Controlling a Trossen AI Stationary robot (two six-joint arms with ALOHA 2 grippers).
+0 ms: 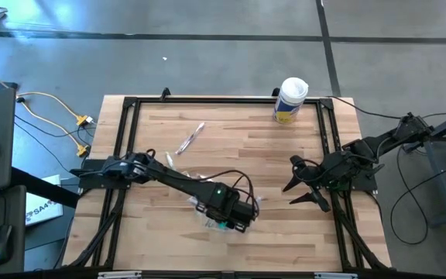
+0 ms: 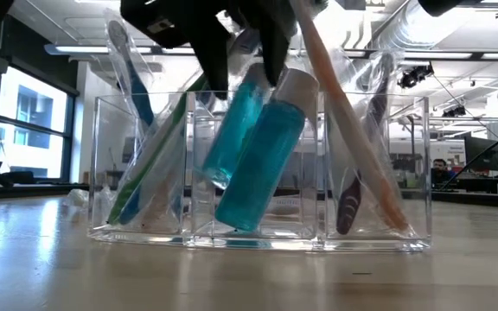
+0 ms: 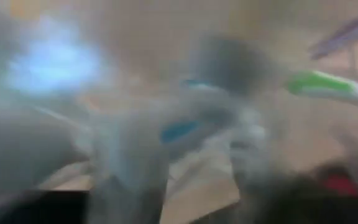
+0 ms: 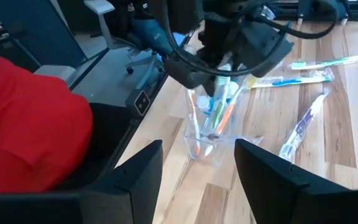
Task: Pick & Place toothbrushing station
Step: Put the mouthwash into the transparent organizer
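Clear holder (image 2: 258, 173) sits front-centre on the table (image 1: 285, 163), brushes (image 2: 150, 164) and teal tubes (image 2: 262, 164) leaning inside. My left gripper (image 1: 235, 217) is right above it, grip unclear. My right gripper (image 1: 304, 186) waits open by the right edge.

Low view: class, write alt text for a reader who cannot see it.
A clear plastic holder with three compartments stands on the wooden table, holding toothbrushes and two teal tubes in the middle; the left gripper hangs above it.
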